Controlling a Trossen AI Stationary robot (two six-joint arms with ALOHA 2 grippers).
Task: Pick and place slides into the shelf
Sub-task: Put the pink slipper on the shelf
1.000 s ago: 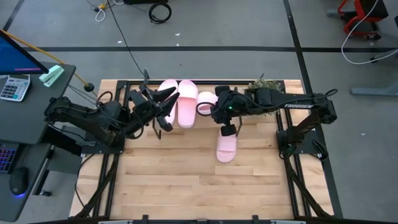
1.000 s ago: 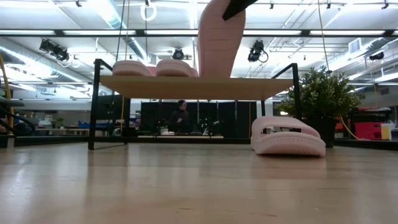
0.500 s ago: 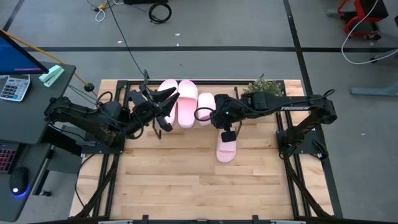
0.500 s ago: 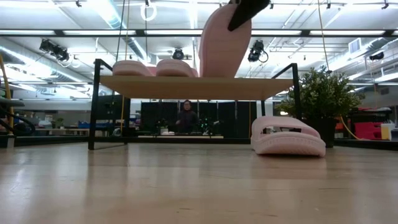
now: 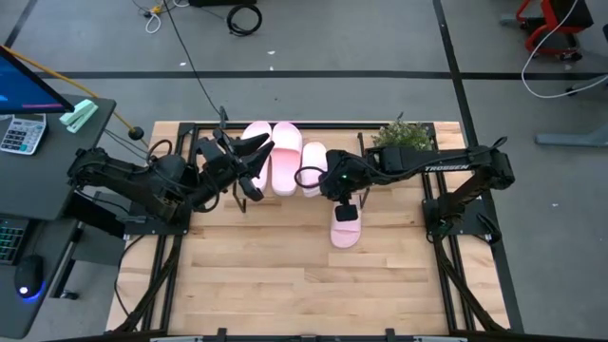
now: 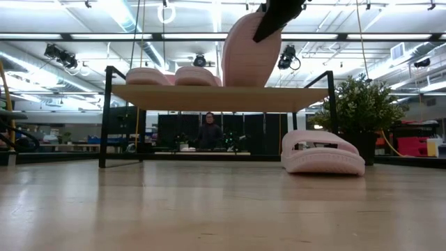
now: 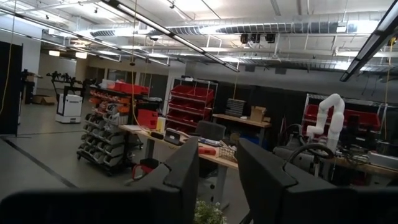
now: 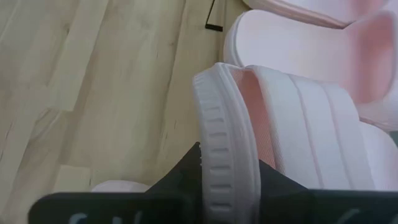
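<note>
- right gripper (image 5: 330,180) pinches the edge of a slide (image 6: 245,54) held tilted, toe-down on the shelf (image 6: 216,97) beside two seated slides (image 5: 274,154).
- risk: released at this angle, it may topple off the board.
- left gripper (image 5: 255,157) waits by the shelf's left end, fingers apart, empty.
- fourth slide (image 5: 346,224) lies on the table (image 5: 285,285); a potted plant (image 6: 359,111) and a person (image 6: 209,131) stand beyond.

Bright, even ceiling strip lights (image 6: 209,36) glare overhead; soft shadows, with near foreground surfaces blurred.

Wooden table (image 5: 285,275) with shelf (image 6: 216,96), 4 slides (image 5: 346,225), potted plant (image 5: 399,135).
</note>
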